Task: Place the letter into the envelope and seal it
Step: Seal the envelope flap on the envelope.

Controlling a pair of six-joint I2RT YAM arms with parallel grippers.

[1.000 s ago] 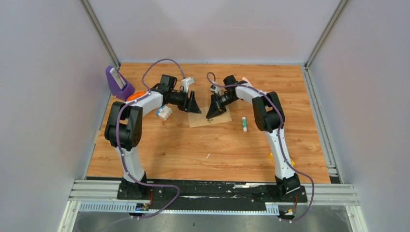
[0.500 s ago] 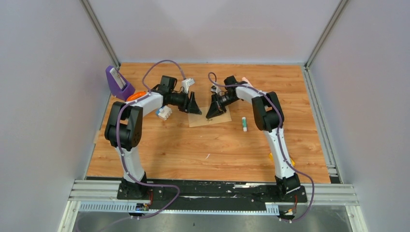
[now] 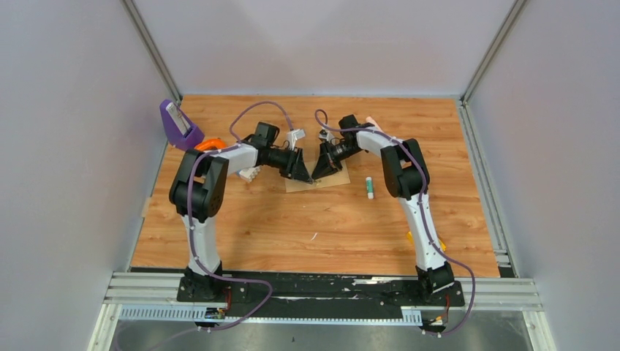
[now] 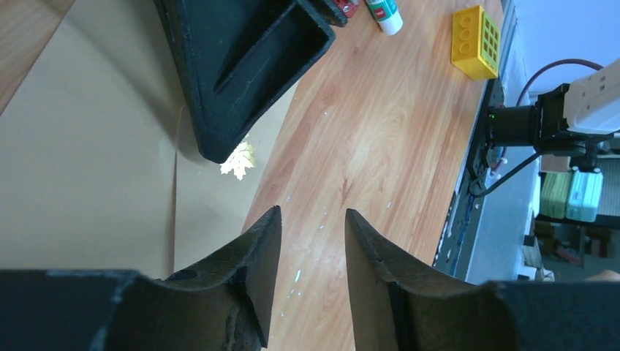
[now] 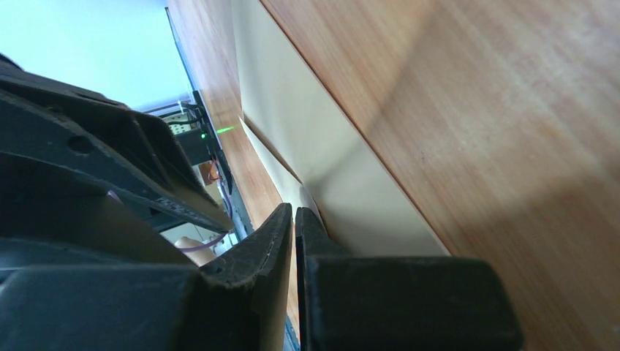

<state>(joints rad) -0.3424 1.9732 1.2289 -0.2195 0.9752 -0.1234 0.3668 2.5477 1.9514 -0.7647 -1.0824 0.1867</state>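
- Where the two arms lean in toward each other, the envelope [image 3: 316, 180] lies flat on the desk [image 3: 292, 227], a little beyond its middle
- The desk is orange-brown wood-grain board, with small white flecks on the bare patch in front of the envelope
- Plain pale grey walls [image 3: 322, 44] close it in on three sides, with slanted metal posts [image 3: 150, 47] at the two far corners
- A metal rail [image 3: 329, 289] along the near edge carries both arm bases
- The left pincer [image 3: 302, 170] hangs low at the envelope's near-left part, fingers apart with only bare wood showing between them
- The right pincer [image 3: 319, 170] has its fingers drawn together, tip down on the tan paper beside a small pale leaf print [image 4: 238, 159]; whether it nips the paper I cannot tell
- A white glue stick [image 3: 370, 188] with a green end lies just right of the envelope, apart from it
- A purple holder [image 3: 175, 128] stands at the far-left corner, with something orange [image 3: 212, 142] beside it
- A yellow studded block [image 4: 477, 31] sits near the right arm's base, well apart from the envelope
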